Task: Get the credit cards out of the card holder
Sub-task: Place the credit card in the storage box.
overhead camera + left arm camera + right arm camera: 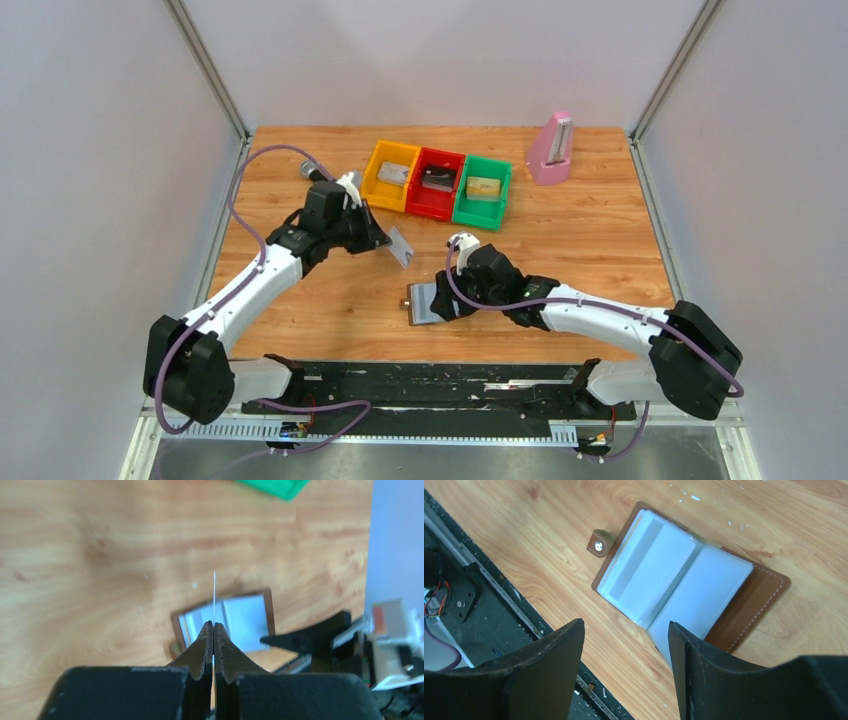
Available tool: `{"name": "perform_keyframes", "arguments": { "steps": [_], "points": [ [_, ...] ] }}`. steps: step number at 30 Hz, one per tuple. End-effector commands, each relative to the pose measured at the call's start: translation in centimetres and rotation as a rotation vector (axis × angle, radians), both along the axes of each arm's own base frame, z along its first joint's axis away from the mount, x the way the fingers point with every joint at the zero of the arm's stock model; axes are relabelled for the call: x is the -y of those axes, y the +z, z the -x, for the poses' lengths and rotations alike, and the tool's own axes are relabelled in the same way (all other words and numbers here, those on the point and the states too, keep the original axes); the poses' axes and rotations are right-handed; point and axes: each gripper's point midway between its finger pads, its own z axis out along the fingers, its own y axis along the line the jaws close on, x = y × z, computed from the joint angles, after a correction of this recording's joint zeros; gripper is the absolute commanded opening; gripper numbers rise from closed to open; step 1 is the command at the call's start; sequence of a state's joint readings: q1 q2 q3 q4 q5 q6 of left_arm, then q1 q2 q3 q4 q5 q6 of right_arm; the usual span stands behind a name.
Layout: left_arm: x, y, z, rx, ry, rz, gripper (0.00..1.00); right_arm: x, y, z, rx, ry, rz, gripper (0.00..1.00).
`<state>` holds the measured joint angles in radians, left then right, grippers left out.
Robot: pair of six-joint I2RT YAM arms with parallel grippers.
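The card holder (759, 592) lies open on the wooden table, brown rim around two silvery-blue inner panels. A card with a grey stripe (640, 562) shows inside its left sleeve. My right gripper (625, 625) hovers open just over the holder's near edge with nothing between its fingers; in the top view it (447, 305) covers part of the holder (420, 302). My left gripper (213, 626) is shut on a credit card (214, 587), seen edge-on as a thin line. The top view shows that grey card (401, 246) held in the air left of the holder.
Three small bins stand in a row at the back: yellow (389, 189), red (431, 200) and green (478, 211), each with a card inside. A pink wedge-shaped object (550, 150) stands at the back right. The black arm-mount rail (440, 385) runs along the near edge.
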<state>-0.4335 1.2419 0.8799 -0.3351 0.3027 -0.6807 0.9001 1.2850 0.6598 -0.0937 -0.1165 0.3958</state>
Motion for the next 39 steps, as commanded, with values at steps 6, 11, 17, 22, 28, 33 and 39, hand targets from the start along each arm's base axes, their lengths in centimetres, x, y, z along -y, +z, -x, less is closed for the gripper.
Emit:
{"name": "perform_keyframes", "arguments": {
  "steps": [6, 11, 17, 22, 28, 33, 39],
  "points": [
    [-5.2, 7.7, -11.8, 0.289, 0.247, -0.049, 0.00, -0.4, 1.1, -1.5, -0.030, -0.133, -0.031, 0.61],
    [-6.0, 9.2, -16.8, 0.354, 0.292, -0.013, 0.00, -0.7, 1.8, -1.3, -0.050, -0.138, -0.063, 0.61],
    [-4.7, 7.3, -22.6, 0.376, 0.283, 0.070, 0.00, -0.5, 3.0, -1.6, -0.027, -0.157, -0.084, 0.61],
    [-4.0, 5.4, -25.8, 0.392, 0.287, 0.089, 0.00, -0.5, 3.7, -1.6, -0.019, -0.154, -0.082, 0.61],
    [-4.0, 3.0, -28.9, 0.391, 0.327, 0.087, 0.00, -0.6, 4.2, -1.8, -0.014, -0.147, -0.073, 0.61],
    [-3.5, 1.3, -30.5, 0.370, 0.319, 0.091, 0.00, -0.6, 4.7, -2.3, 0.006, -0.160, -0.066, 0.61],
    [-3.1, 0.0, -31.1, 0.351, 0.302, 0.083, 0.00, -0.6, 5.0, -2.7, 0.022, -0.159, -0.055, 0.61]
  ]
}}
